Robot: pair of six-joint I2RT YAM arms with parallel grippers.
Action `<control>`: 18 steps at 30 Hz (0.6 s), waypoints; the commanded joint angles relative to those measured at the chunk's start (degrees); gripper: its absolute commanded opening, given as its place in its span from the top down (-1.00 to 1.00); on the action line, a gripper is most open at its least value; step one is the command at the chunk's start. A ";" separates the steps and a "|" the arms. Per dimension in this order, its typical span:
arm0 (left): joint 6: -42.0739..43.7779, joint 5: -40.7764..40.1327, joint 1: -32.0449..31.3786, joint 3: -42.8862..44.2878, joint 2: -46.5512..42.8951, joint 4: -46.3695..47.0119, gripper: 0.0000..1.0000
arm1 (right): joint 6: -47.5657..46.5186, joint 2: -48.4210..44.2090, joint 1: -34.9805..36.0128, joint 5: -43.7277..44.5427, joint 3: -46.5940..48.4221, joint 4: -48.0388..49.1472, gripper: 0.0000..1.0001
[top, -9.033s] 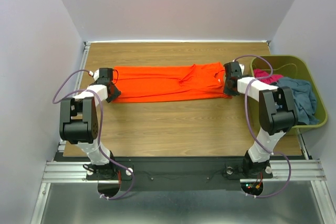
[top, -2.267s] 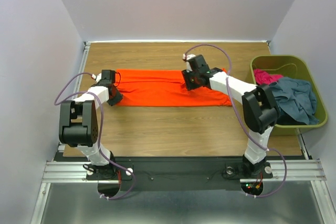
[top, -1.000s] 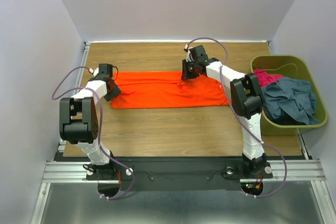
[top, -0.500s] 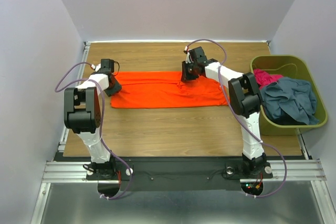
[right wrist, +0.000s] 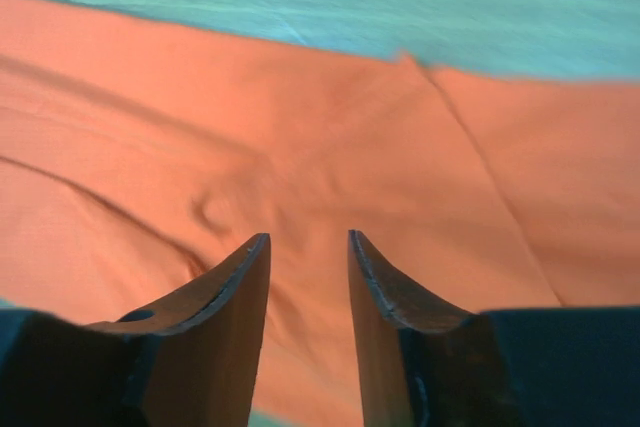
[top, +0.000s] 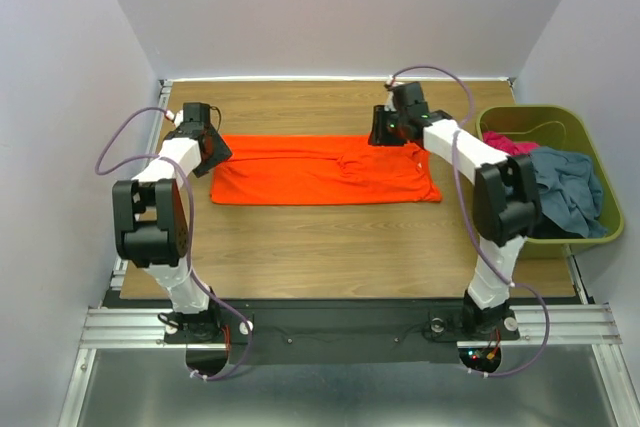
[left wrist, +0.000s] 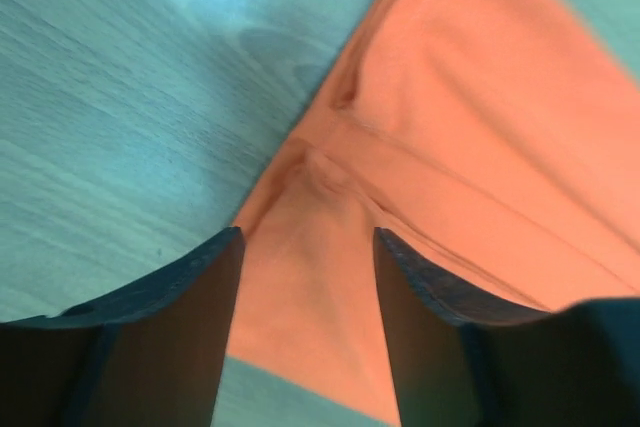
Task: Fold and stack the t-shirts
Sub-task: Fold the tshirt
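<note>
Shirt, orange (top: 320, 169), folded strip mid-frame; left gripper (left wrist: 305, 247) and right gripper (right wrist: 308, 247) parted, empty; regrip ends evenly, fold across

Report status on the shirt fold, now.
Left gripper open over orange shirt corner. Right gripper open above it, nothing held. Shirt flat on table. Nothing in the way.
</note>
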 commanded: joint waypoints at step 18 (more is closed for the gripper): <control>1.15 2.72 -3.32 -12.24 -5.29 3.82 -0.02 | 11.72 -29.51 -10.58 7.94 -37.48 0.12 0.17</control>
